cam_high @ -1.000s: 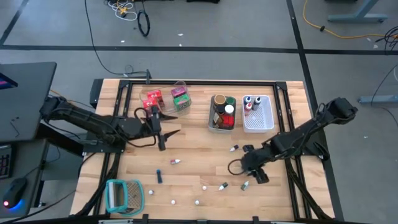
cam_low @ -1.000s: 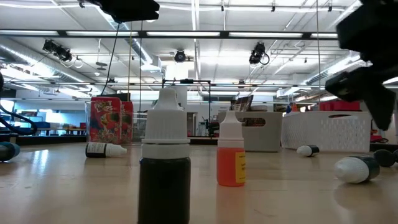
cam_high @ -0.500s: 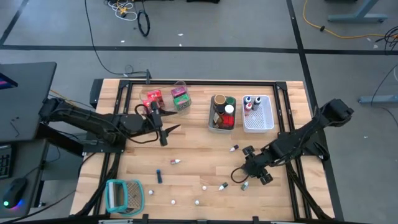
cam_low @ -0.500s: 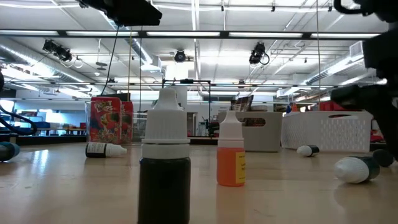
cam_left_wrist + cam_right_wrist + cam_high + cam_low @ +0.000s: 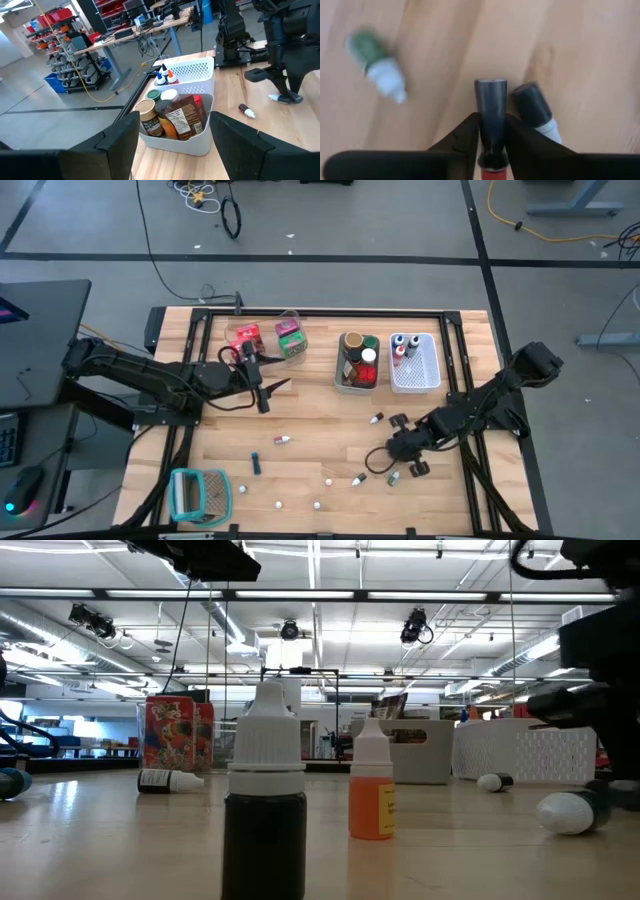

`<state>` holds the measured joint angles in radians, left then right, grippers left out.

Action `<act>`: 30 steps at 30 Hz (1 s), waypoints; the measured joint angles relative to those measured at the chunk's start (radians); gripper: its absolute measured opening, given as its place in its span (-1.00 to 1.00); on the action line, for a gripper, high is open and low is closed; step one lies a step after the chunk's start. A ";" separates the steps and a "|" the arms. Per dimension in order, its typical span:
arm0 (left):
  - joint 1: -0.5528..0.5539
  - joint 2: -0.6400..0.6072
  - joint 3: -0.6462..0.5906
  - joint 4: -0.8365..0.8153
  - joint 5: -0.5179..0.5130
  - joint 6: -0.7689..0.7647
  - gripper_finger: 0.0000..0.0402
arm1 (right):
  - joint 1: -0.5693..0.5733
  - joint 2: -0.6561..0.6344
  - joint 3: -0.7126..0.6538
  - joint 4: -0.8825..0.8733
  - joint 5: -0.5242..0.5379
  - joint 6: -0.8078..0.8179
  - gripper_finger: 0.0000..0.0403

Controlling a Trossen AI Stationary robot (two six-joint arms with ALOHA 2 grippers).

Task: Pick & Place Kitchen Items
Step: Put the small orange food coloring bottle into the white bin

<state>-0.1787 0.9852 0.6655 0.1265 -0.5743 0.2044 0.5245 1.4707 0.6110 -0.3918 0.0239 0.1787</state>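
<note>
In the right wrist view my right gripper (image 5: 491,117) is shut on a small bottle (image 5: 491,100), dark grey with red at the end nearest the wrist. It points steeply down at the table's near right (image 5: 392,458), which hides that bottle from above. Beside it lie a green bottle (image 5: 375,70) and a dark bottle (image 5: 535,110), each on its side. My left gripper (image 5: 172,145) stands open in the air at the far left (image 5: 262,390), near the red packet (image 5: 245,338) and green packet (image 5: 291,338). My right gripper pinches the bottle's dark grey part (image 5: 491,140) between its two fingers, one on each long side. The fingers come from above, pointing steeply down, and the bottle's dark end sticks out past them. Whether the bottle rests on the table, I cannot tell.
A grey bin (image 5: 357,360) with jars and a white bin (image 5: 414,363) with bottles stand at the far middle. A teal-and-white holder (image 5: 200,493) sits at the near left. Small bottles (image 5: 283,440) and tiny white pieces (image 5: 317,504) lie scattered near the front edge.
My right gripper has sunk toward the table among the small bottles at the near right and has tipped more steeply downward.
</note>
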 joint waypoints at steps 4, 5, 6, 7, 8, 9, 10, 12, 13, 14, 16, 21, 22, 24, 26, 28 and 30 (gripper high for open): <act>0.000 0.000 0.000 0.000 0.000 -0.001 0.25 | -0.005 -0.034 -0.003 0.018 -0.015 0.305 -0.67; 0.000 0.000 0.000 -0.001 0.000 -0.001 0.25 | -0.005 -0.044 -0.003 0.021 -0.024 0.368 -0.70; 0.000 0.000 0.000 0.000 0.000 -0.001 0.25 | -0.004 -0.050 -0.003 0.029 -0.039 0.423 -0.73; 0.000 0.000 0.000 0.000 0.000 -0.001 0.25 | -0.004 -0.055 -0.003 0.040 -0.046 0.463 -0.74; 0.000 0.000 0.000 0.000 0.000 -0.001 0.25 | -0.004 -0.061 -0.003 0.051 -0.053 0.492 -0.75; 0.000 0.000 0.000 0.000 0.000 -0.001 0.25 | -0.004 -0.067 -0.003 0.078 -0.054 0.515 -0.76; 0.000 0.000 0.000 0.000 0.001 -0.002 0.25 | -0.004 -0.071 -0.003 0.111 -0.045 0.532 -0.76; 0.000 0.000 0.000 -0.001 0.001 -0.002 0.25 | -0.004 -0.079 -0.003 0.170 0.006 0.551 -0.74; 0.000 0.000 0.000 -0.001 0.001 -0.002 0.25 | -0.004 -0.078 -0.003 0.202 0.043 0.549 -0.73; 0.000 0.000 0.000 -0.003 0.001 -0.002 0.25 | -0.004 -0.078 -0.003 0.228 0.088 0.541 -0.72; 0.000 0.000 0.000 -0.002 0.002 -0.006 0.25 | -0.005 -0.078 -0.002 0.261 0.194 0.506 -0.71; 0.000 0.000 0.000 -0.002 0.003 -0.005 0.25 | -0.027 -0.078 -0.002 0.251 0.503 0.408 -0.71; 0.000 0.000 0.000 -0.001 0.003 -0.005 0.25 | -0.035 -0.078 -0.002 0.251 0.575 0.390 -0.72; 0.000 0.000 0.000 0.000 0.003 -0.005 0.25 | -0.055 -0.087 -0.002 0.244 0.709 0.353 -0.71; 0.000 0.000 0.000 0.004 0.003 0.001 0.25 | -0.076 -0.111 -0.001 0.231 0.825 0.292 -0.70; 0.000 0.000 0.000 0.005 0.003 0.010 0.25 | -0.095 -0.151 -0.001 0.181 0.916 0.238 -0.68; 0.000 0.000 0.000 0.006 0.003 0.013 0.25 | -0.115 -0.203 -0.001 0.140 0.995 0.230 -0.67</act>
<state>-0.1787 0.9852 0.6659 0.1329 -0.5715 0.2174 0.4090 1.2673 0.6102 -0.2515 1.0186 0.4089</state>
